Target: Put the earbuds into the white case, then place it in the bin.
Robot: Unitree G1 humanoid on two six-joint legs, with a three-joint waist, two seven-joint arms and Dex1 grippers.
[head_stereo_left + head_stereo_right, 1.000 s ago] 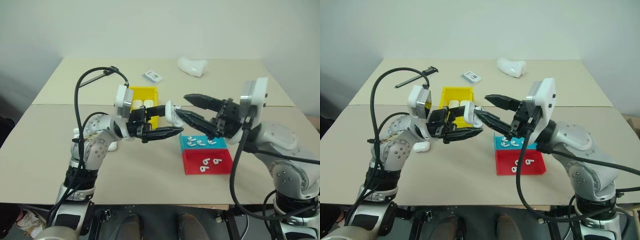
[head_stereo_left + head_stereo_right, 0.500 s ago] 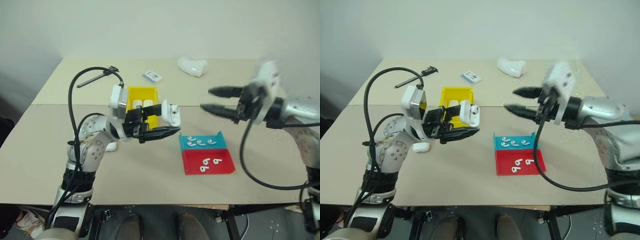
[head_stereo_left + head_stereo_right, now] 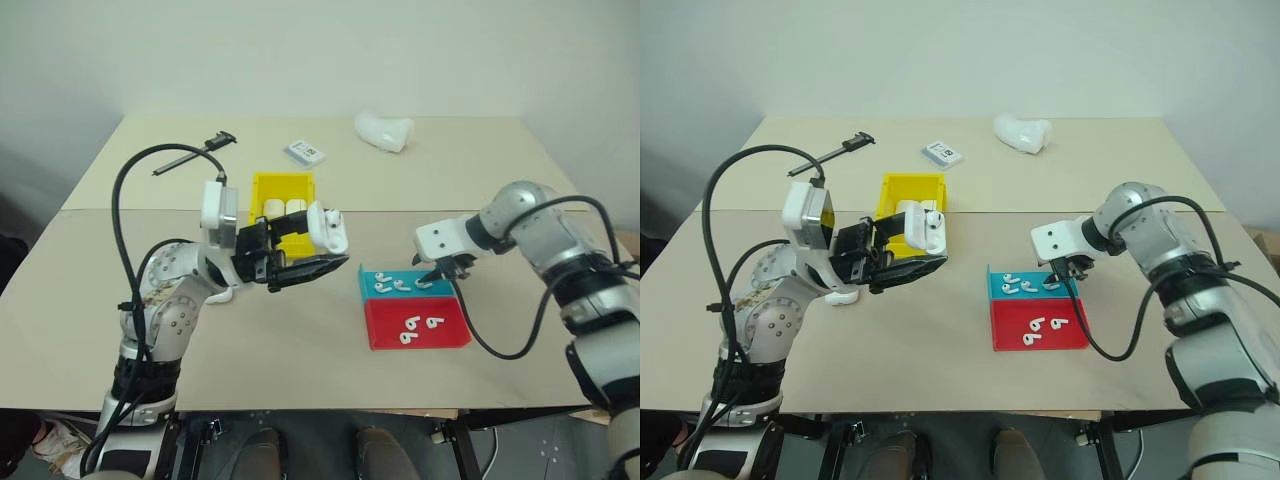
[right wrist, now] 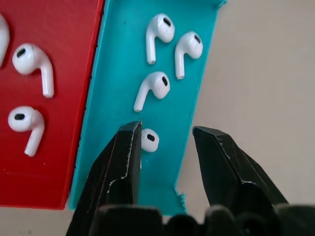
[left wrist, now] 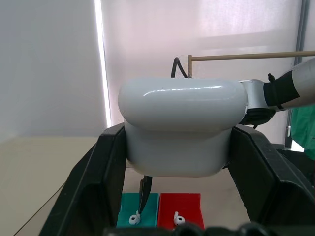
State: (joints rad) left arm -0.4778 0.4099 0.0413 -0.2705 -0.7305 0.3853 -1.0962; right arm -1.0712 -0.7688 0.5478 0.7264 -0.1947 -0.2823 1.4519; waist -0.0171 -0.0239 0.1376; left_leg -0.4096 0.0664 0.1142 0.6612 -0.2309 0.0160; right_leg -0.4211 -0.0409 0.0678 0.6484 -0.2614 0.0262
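Right tool (image 4: pixel 165 135), parted, straddles an earbud (image 4: pixel 148 140) in the teal tray (image 4: pixel 118 73); left tool (image 3: pixel 300 250) grips white case (image 3: pixel 326 228).

Light was soft and even across the pale beige tabletop (image 3: pixel 300 330), with only faint shadows. In the left wrist view, bright backlight from a curtained window (image 5: pixel 197 49) washed out the background, and a glossy white rounded case (image 5: pixel 182 128) carried thin highlight streaks.
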